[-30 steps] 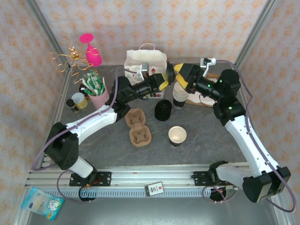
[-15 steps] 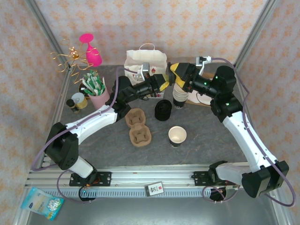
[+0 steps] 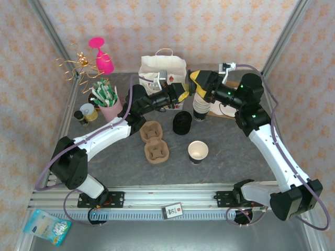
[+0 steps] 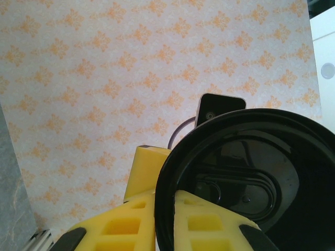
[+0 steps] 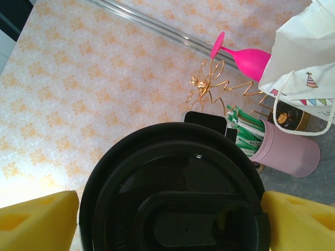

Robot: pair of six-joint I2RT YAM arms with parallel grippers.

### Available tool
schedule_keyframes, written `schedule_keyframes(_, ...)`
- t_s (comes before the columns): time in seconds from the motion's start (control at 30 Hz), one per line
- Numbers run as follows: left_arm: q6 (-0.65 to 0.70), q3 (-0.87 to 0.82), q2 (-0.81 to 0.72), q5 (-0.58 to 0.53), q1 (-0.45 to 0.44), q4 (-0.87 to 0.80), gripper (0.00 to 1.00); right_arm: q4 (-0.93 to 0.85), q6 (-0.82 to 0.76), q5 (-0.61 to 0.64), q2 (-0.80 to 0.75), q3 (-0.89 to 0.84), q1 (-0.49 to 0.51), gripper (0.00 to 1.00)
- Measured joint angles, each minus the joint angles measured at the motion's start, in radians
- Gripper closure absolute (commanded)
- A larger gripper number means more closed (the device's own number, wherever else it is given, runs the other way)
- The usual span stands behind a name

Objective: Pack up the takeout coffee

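Coffee lid (image 4: 246, 157) pinched at its rim by my left gripper (image 4: 165, 225); right gripper (image 5: 167, 219) straddles it with 2 spread fingers, contact unclear.

The round black plastic lid (image 5: 178, 204) is glossy, set between the yellow fingers (image 5: 36, 222) of the right gripper (image 5: 172, 219). The walls (image 5: 78, 94) are cream with an orange floral print. The tabletop (image 3: 230, 151) is mottled grey. On it stand a dark paper cup with a cream inside (image 3: 198, 151), a brown pulp cup carrier (image 3: 154, 141), a white paper bag printed with a party hat (image 3: 162, 70) and a bright pink glass (image 3: 102, 57).
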Motion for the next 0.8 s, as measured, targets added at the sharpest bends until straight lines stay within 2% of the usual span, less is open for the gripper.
schedule_keyframes(0.37,-0.009,0.000,0.000,0.000,-0.002,0.025,0.87,0.016,0.041,0.001,-0.016,-0.001,0.000,0.13)
schedule_keyframes(0.47,-0.010,0.000,0.000,0.000,-0.003,0.026,0.87,0.016,0.046,0.001,-0.016,-0.002,0.000,0.16)
schedule_keyframes(0.8,0.002,0.001,0.000,-0.001,-0.003,0.008,0.87,0.009,0.033,0.000,0.002,-0.001,0.000,0.17)
